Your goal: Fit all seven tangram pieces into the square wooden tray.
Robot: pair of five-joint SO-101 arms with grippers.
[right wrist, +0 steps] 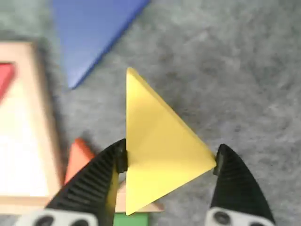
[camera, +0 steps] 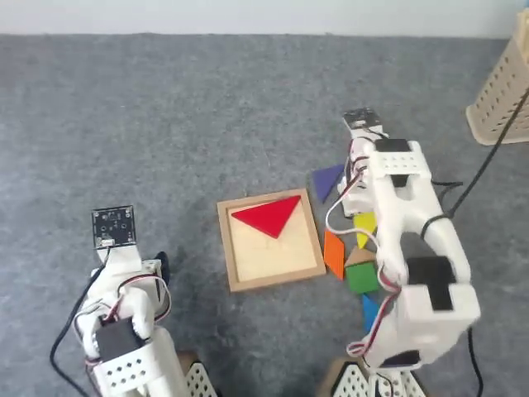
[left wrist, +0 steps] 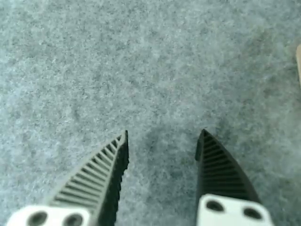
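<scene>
The square wooden tray lies mid-table with a red triangle in its far corner. My right gripper is shut on a yellow triangle, one finger on its edge and the other at its corner; from above this piece sits just right of the tray. A purple-blue triangle lies beyond it. An orange piece, a green piece and a blue piece lie along the tray's right side. My left gripper stands open over bare carpet, left of the tray.
The grey carpet spreads wide behind and left of the tray. A beige perforated container stands at the far right edge. The right arm's body covers part of the loose pieces.
</scene>
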